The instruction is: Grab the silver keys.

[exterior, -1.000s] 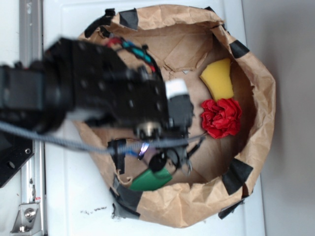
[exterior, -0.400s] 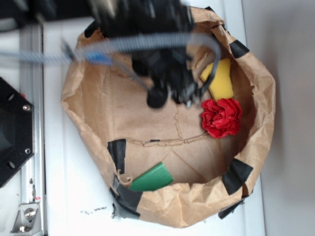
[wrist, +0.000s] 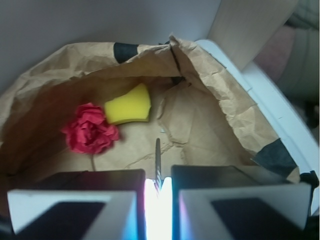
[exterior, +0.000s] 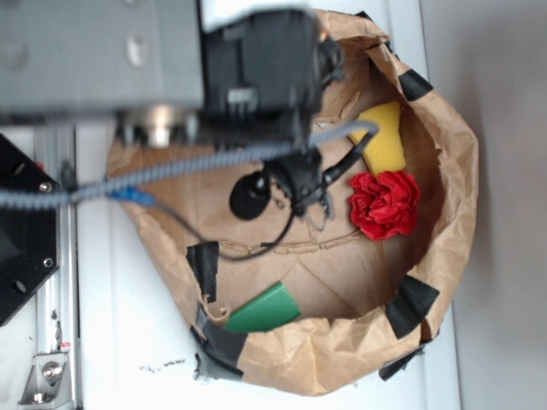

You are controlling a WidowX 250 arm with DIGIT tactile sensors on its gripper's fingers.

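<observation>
The arm reaches in from the left over the brown paper bag (exterior: pixel 444 213), which lies spread open like a shallow bowl on the white table (exterior: pixel 128 325), its rim patched with black tape (exterior: pixel 413 303). The gripper (exterior: pixel 309 190) hangs above the middle of the bag floor, just left of the red paper flower (exterior: pixel 385 205), and the silver keys (exterior: pixel 316 209) dangle from it, a small tangle of metal below the fingertips, close to the flower but not touching it. From the wrist view the two fingers (wrist: pixel 75 200) are drawn nearly together with only a narrow bright slit between them, and a thin metal piece (wrist: pixel 158 165) stands up out of that slit, so the gripper is pinching the keys. The yellow sponge (exterior: pixel 383 141) lies just above the flower, near the bag's far wall; in the wrist view it sits right beside the flower (wrist: pixel 90 135). A green wedge (exterior: pixel 263 309) rests well below the flower, against the bag's lower rim. A grey braided cable (exterior: pixel 171 171) trails from the arm across the bag to the left.
</observation>
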